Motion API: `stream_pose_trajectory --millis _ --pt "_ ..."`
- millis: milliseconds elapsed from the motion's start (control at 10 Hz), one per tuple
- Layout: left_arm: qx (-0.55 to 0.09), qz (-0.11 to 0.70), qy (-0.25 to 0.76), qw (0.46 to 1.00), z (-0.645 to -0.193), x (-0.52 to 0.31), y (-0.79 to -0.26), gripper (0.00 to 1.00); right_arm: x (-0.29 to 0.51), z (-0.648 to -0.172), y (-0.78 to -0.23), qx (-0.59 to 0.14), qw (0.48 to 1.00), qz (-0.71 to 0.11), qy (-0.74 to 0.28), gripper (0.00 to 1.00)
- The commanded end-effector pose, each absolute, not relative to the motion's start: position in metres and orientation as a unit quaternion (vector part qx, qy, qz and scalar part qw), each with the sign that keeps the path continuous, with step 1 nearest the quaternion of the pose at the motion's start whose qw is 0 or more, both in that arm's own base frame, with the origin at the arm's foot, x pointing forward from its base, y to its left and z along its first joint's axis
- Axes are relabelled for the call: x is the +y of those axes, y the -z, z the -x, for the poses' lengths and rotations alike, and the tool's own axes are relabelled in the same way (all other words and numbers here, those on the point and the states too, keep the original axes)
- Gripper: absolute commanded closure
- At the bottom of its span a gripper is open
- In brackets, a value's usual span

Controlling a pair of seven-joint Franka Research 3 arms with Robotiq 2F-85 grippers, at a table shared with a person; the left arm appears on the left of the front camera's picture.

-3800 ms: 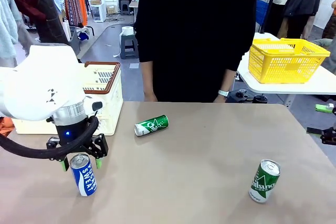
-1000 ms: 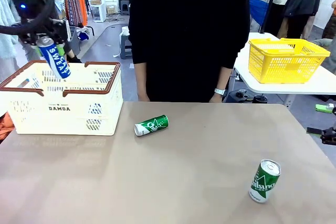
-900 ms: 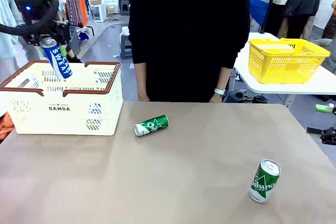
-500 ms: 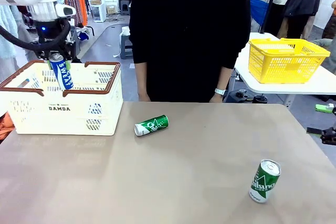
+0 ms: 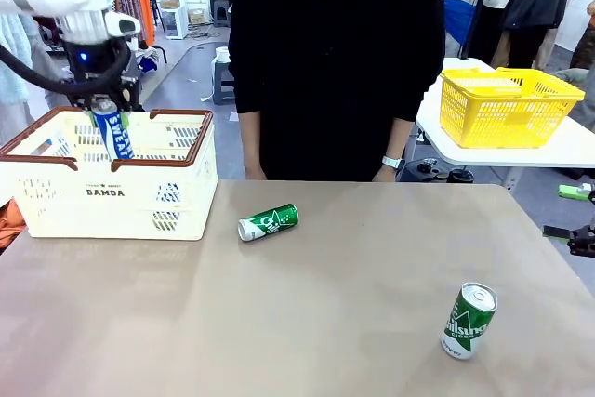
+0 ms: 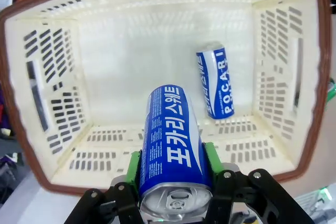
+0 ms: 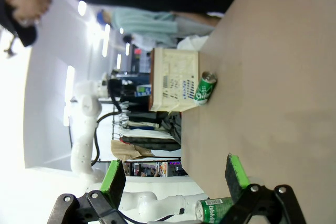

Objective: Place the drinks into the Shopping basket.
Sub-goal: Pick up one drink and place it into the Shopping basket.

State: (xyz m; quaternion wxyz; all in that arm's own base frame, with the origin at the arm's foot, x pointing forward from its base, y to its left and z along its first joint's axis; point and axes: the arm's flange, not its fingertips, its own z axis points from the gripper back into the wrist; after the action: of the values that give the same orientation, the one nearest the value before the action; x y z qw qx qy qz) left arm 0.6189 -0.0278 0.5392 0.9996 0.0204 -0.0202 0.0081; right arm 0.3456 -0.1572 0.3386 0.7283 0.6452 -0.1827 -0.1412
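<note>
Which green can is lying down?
The green can near the Shopping basket lies on its side; the other green can, farther right, stands upright.

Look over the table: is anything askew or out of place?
One green can lies on its side near the middle of the table; the other green can stands upright at the near right.

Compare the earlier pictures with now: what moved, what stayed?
The left gripper, jaws shut on a blue can, lifted it off the table and is lowering it into the white basket. The lying green can, the standing green can and the basket stayed put.
</note>
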Motion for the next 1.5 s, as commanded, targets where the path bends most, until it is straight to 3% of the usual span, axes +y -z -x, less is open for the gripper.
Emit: stream_pose_trajectory --millis 0,100,500,900,1000,1100,1400 --pt "-0.033 -0.022 0.005 0.999 -0.613 -0.025 -0.502 1.00 -0.158 -0.345 -0.344 -0.172 0.730 -0.645 0.144 0.00" --pt "-0.047 -0.020 -0.003 0.999 -0.605 -0.025 -0.489 1.00 -0.158 -0.345 -0.344 -0.172 0.730 -0.645 0.144 0.00" --pt "0.002 -0.010 0.003 1.000 -0.613 -0.024 -0.443 1.00 -0.158 -0.345 -0.344 -0.172 0.730 -0.645 0.144 0.00" --pt "0.013 -0.006 0.003 1.000 -0.620 -0.027 -0.434 1.00 -0.158 -0.345 -0.344 -0.172 0.730 -0.645 0.144 0.00" --pt "0.016 -0.004 0.003 1.000 -0.619 -0.027 -0.434 0.57 -0.158 -0.345 -0.344 -0.172 0.730 -0.645 0.144 0.00" --pt "0.015 -0.003 0.003 1.000 -0.619 -0.027 -0.435 0.00 -0.158 -0.345 -0.344 -0.172 0.730 -0.645 0.144 0.00" --pt "0.005 0.009 0.003 1.000 -0.615 -0.022 -0.446 0.00 -0.158 -0.345 -0.344 -0.172 0.730 -0.645 0.144 0.00"
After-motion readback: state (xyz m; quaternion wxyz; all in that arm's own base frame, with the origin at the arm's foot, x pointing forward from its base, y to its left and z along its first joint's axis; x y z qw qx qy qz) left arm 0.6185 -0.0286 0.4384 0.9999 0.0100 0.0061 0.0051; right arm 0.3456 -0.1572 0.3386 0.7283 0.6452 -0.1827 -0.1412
